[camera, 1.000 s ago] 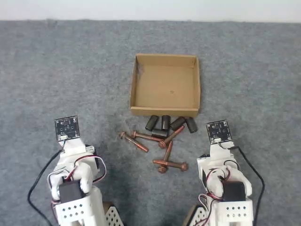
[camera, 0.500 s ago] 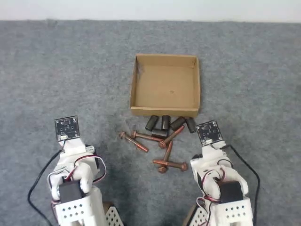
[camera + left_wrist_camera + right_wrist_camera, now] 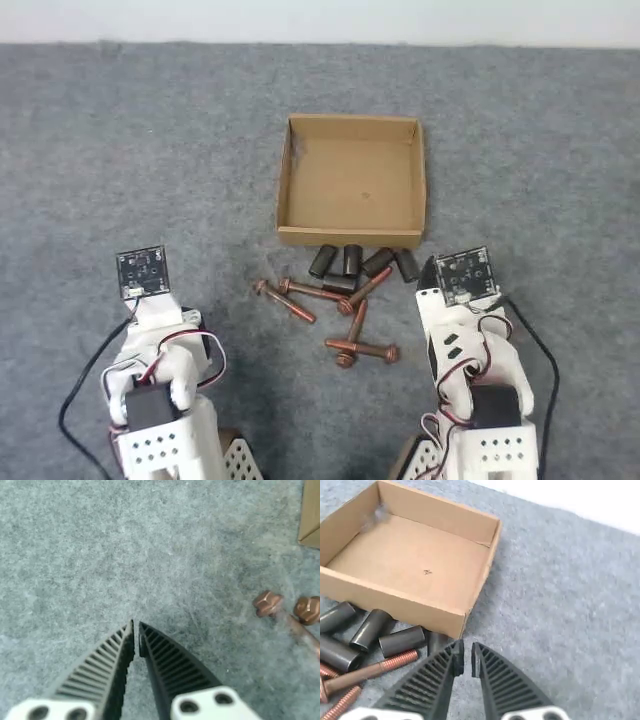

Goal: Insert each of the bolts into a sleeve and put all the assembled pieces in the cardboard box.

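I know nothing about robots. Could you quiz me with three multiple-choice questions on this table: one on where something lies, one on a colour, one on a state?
1. The cardboard box is:
A) empty
B) full of assembled pieces
C) lidded

2. Where do the dark sleeves lie?
A) inside the box
B) just outside the box's near wall
C) beside the left arm

3. What colour are the bolts?
A) blue
B) copper
C) white

Answers:
1 A, its floor is bare.
2 B, they cluster along the wall facing the arms.
3 B, heads and shafts look coppery.
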